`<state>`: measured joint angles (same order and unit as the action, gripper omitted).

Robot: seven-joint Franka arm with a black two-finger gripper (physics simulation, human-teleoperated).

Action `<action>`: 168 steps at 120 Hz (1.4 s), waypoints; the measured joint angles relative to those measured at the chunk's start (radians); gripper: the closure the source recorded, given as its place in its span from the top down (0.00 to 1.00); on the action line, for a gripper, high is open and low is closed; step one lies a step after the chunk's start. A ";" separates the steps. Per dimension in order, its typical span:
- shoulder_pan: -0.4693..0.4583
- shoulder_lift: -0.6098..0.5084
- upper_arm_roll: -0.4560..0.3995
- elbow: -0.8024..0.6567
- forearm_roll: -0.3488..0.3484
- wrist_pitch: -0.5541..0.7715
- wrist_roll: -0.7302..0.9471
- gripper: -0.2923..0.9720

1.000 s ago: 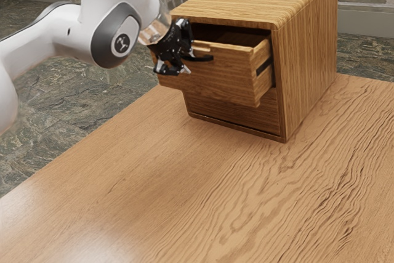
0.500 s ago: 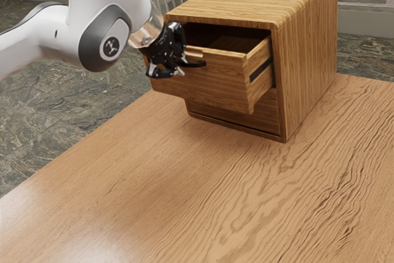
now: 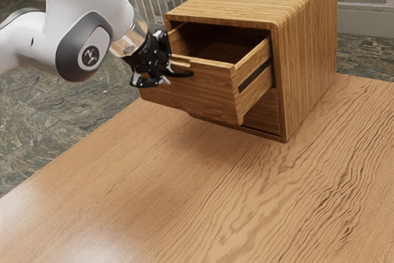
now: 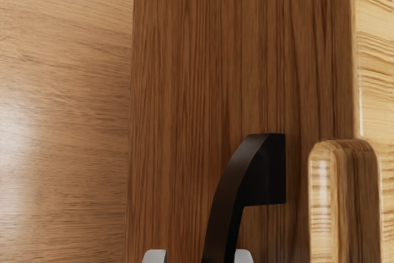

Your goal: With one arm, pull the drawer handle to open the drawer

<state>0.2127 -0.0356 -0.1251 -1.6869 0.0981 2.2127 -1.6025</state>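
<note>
At cabinet (image 3: 301, 41) front | drawer (image 3: 197, 90) partly out | end effector (image 3: 159, 73) at handle (image 4: 246, 177)

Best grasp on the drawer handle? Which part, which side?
Grip the black handle at its raised middle span, coming straight at the drawer front from the exterior view's left. It arches clear of the wood, leaving a gap behind to hook and pull.

The white arm (image 3: 37, 35) enters from the exterior view's left, its last grey-capped joint bent so the wrist runs nearly level toward the right. The black gripper (image 3: 175, 67) points the same way, fingers closed above and below the drawer handle (image 3: 182, 63).
</note>
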 joint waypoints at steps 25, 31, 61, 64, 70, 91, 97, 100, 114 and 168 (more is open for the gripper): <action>0.003 -0.042 0.000 -0.048 -0.001 0.000 -0.005 0.26; 0.003 -0.047 0.001 -0.054 -0.001 0.000 -0.006 0.26; 0.007 -0.081 0.001 -0.092 -0.001 -0.001 -0.018 0.26; 0.008 -0.085 0.001 -0.098 -0.001 -0.001 -0.019 0.26; 0.009 -0.095 0.001 -0.110 -0.001 -0.002 -0.021 0.26; 0.013 -0.136 0.003 -0.154 0.000 -0.002 -0.028 0.26; 0.013 -0.145 0.003 -0.163 0.000 -0.001 -0.030 0.26; 0.013 -0.147 0.003 -0.165 0.000 -0.001 -0.031 0.26; 0.014 -0.159 0.003 -0.178 -0.001 0.000 -0.034 0.26; 0.014 -0.219 0.006 -0.239 -0.001 0.000 -0.042 0.26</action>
<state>0.2267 -0.2545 -0.1196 -1.9263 0.0975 2.2124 -1.6449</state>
